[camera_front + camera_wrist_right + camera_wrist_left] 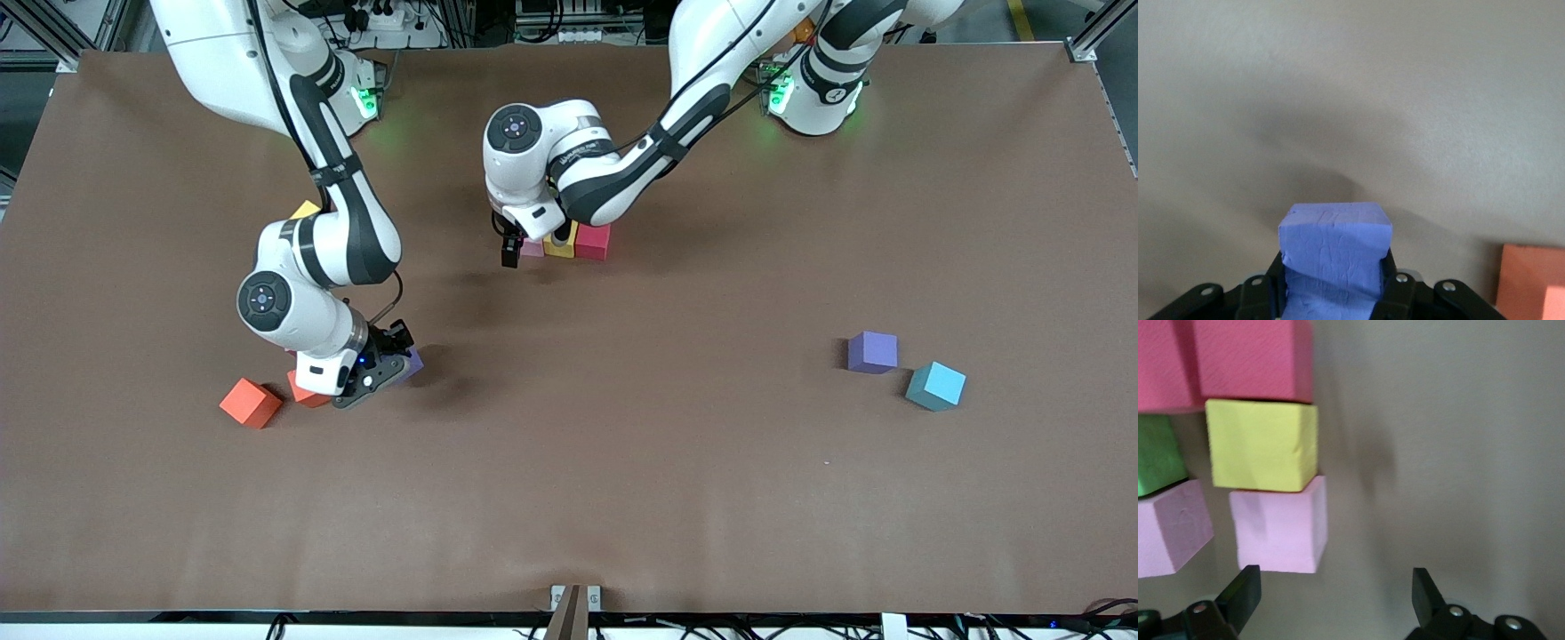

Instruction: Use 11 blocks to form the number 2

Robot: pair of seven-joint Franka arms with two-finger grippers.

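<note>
The right gripper [391,360] is squeezing a purple block [1335,257] near the right arm's end of the table [622,462]. The left gripper [1335,600] is standing open beside the unfinished number 2 [569,242], toward the edge where the bases stand.

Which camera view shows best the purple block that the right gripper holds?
The right wrist view: the purple block fills the gap between the right gripper's fingers. In the front view only its corner shows beside the gripper. The left wrist view does not show it.
</note>
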